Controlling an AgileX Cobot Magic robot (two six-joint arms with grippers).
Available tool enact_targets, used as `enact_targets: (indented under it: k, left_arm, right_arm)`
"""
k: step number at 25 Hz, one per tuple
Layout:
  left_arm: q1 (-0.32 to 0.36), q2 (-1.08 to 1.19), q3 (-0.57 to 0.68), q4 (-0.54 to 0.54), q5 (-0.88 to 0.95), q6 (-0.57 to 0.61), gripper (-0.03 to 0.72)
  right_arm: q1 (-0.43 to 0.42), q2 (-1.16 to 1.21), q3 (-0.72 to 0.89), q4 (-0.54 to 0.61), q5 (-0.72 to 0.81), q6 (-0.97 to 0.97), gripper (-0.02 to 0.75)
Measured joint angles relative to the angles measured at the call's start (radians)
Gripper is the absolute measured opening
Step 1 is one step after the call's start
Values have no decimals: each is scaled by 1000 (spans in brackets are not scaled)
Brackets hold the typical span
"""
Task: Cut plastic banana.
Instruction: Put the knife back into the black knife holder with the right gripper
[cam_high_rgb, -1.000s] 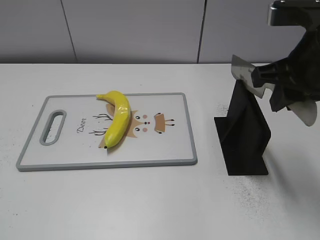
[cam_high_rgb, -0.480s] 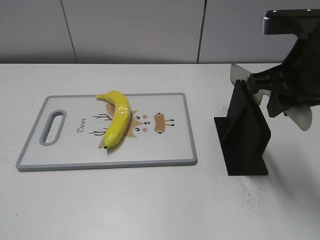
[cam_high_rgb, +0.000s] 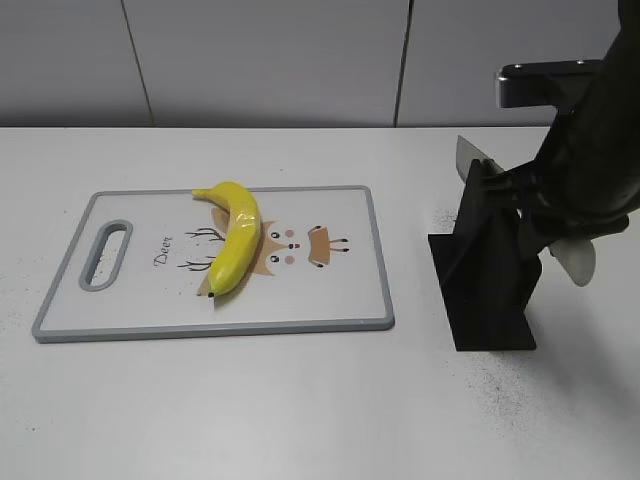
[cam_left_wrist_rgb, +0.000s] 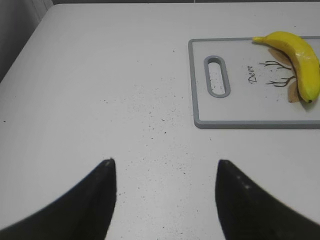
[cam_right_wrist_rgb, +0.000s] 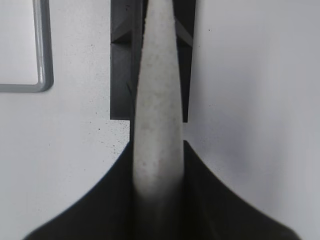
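The plastic banana (cam_high_rgb: 236, 240) is glossy yellow, whole and curved, and lies on a white cutting board (cam_high_rgb: 330, 300) with a grey rim. It also shows in the left wrist view (cam_left_wrist_rgb: 305, 60). My right gripper (cam_high_rgb: 545, 215) is shut on the pale handle of a knife (cam_right_wrist_rgb: 157, 100). The knife sits at the top of the black knife stand (cam_high_rgb: 490, 280); its blade tip (cam_high_rgb: 470, 155) pokes out on the stand's left. My left gripper (cam_left_wrist_rgb: 165, 162) is open and empty over bare table, left of the board (cam_left_wrist_rgb: 235, 112).
The board has a slot handle (cam_high_rgb: 105, 255) at its left end and a deer drawing. The black stand (cam_right_wrist_rgb: 122, 75) stands on the white table to the right of the board. A grey wall runs behind the table.
My right gripper has moved down and to the left with the knife, from above the stand to its top. The banana and board have not moved.
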Motion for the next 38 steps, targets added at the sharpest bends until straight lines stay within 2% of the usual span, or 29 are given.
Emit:
enact_targets:
  k: [7,9,13,15,17,22,31,38]
  left_arm:
    - [0,0,0,0,0,0,577]
    - [0,0,0,0,0,0,561]
    - [0,0,0,0,0,0,529]
    - [0,0,0,0,0,0,516]
    - [0,0,0,0,0,0,506]
    - [0,0,0,0,0,0,492]
    - [0,0,0,0,0,0,491]
    - [-15,0,0,0,0,0,490]
  right_arm:
    - [0,14,0,2,3,0,176]
    - [0,14,0,7,13,0,249]
    - [0,14,0,8,26,0,477]
    - [0,14,0,8,26,-5,559]
    - [0,14,0,8,27,-14,601]
    - [0,-34,0,10,14,-56,617]
    - [0,-285,5,11,-4,-278,601]
    - [0,-527,185,14,-47,-355,594]
